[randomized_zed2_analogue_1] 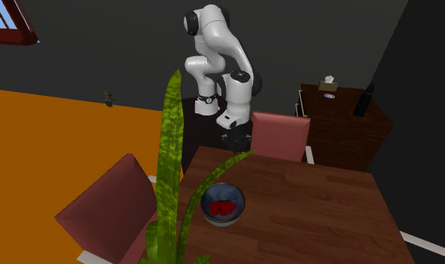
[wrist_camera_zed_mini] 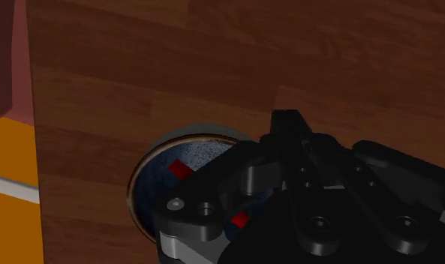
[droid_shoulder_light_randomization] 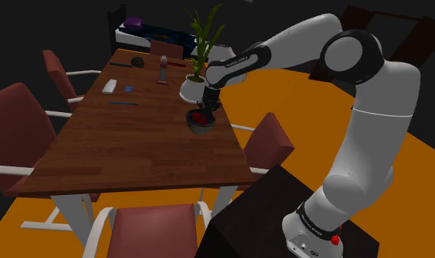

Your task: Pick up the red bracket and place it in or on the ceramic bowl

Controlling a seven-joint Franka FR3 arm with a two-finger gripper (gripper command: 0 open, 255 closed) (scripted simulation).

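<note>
The red bracket (randomized_zed2_analogue_1: 222, 208) lies inside the dark round bowl (randomized_zed2_analogue_1: 222, 204), which stands on the brown wooden table (randomized_zed2_analogue_1: 311, 210) near its edge. In the shoulder view the bowl (droid_shoulder_light_randomization: 201, 122) with the red bracket (droid_shoulder_light_randomization: 199, 117) sits right under my black gripper (droid_shoulder_light_randomization: 210, 106). From across the table the gripper (randomized_zed2_analogue_1: 236, 144) hangs a short way above and behind the bowl, apart from the bracket. In the wrist view the hand's black body (wrist_camera_zed_mini: 311, 202) covers much of the bowl (wrist_camera_zed_mini: 149, 180); two red bits of the bracket (wrist_camera_zed_mini: 181, 169) peek out beside it.
A potted plant in a white pot (droid_shoulder_light_randomization: 192, 89) stands just behind the bowl, and its long leaves (randomized_zed2_analogue_1: 170, 165) rise in front of the second camera. Dark red chairs (droid_shoulder_light_randomization: 271, 139) (randomized_zed2_analogue_1: 281, 135) (randomized_zed2_analogue_1: 112, 202) ring the table. A bottle (droid_shoulder_light_randomization: 163, 69), a white object (droid_shoulder_light_randomization: 109, 86) and a blue pen (droid_shoulder_light_randomization: 122, 103) lie farther along.
</note>
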